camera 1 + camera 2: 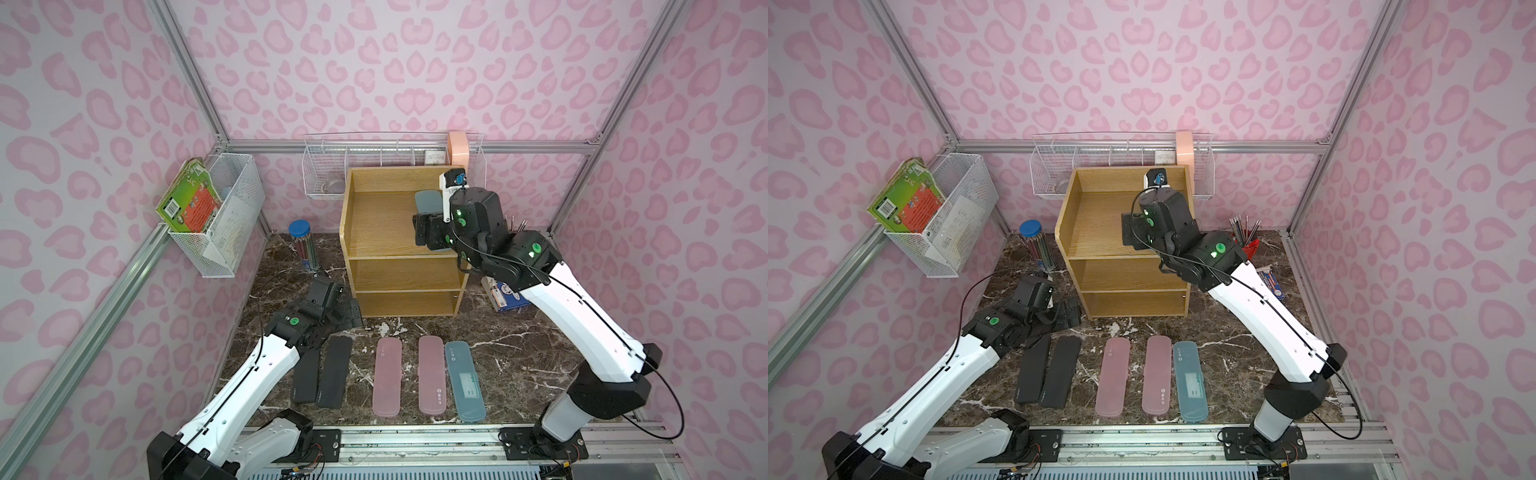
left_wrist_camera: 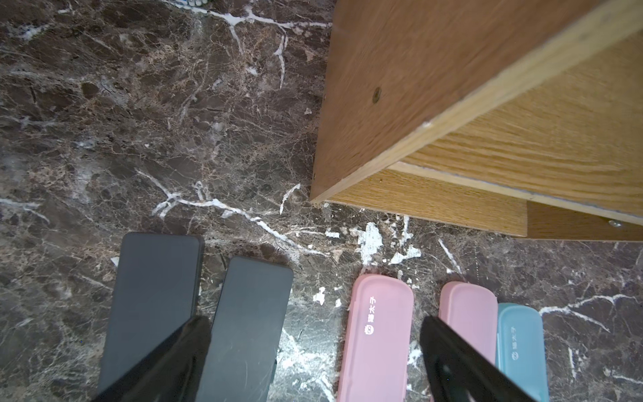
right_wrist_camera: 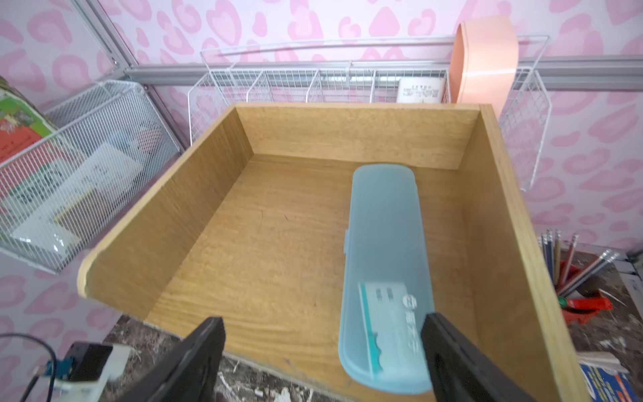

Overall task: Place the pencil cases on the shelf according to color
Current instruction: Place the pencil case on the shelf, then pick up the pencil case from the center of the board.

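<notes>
Translucent blue pencil case (image 3: pixel 382 243) on the shelf (image 3: pixel 215 222), top tier; right end effector (image 3: pixel 322 323) wide, empty.
Long axis front to back by the right wall, near end at the front lip between the spread jaws; bare wood alongside. Second blue case (image 1: pixel 465 380), lower centre of the desk (image 1: pixel 519 353), lies nearer the right arm (image 1: pixel 582 316); left end effector (image 2: pixel 313 320), also wide, over the black cases (image 2: pixel 243 313).

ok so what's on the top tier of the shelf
One light blue pencil case lies flat on the shelf's top tier, beside its right wall. The right pincer hangs open over its near end. In a top view the right arm hides most of it.
</notes>
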Available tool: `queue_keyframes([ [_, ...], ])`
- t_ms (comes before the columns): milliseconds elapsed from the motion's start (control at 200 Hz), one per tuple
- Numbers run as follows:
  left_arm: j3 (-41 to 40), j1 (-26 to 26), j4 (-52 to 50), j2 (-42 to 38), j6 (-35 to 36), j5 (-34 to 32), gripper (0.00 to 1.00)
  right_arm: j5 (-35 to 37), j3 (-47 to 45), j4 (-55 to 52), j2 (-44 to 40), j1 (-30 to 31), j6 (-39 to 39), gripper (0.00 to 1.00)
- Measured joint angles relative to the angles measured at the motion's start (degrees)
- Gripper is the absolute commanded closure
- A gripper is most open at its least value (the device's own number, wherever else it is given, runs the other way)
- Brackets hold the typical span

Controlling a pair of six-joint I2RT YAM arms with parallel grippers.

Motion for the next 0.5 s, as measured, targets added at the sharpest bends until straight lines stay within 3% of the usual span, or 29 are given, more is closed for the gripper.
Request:
queue_keyframes([
  [290,-3.96,0.07,-1.07,-2.56,-1.49,0.0,0.01,-0.13,-40.04,0.79,-22.43,5.81,10.36,0.09],
  [500,-4.79,0.07,-1.33,-1.05,-1.68,0.2,0.01,-2.12,-58.8,-0.02,-25.97,10.88,21.29,0.09],
])
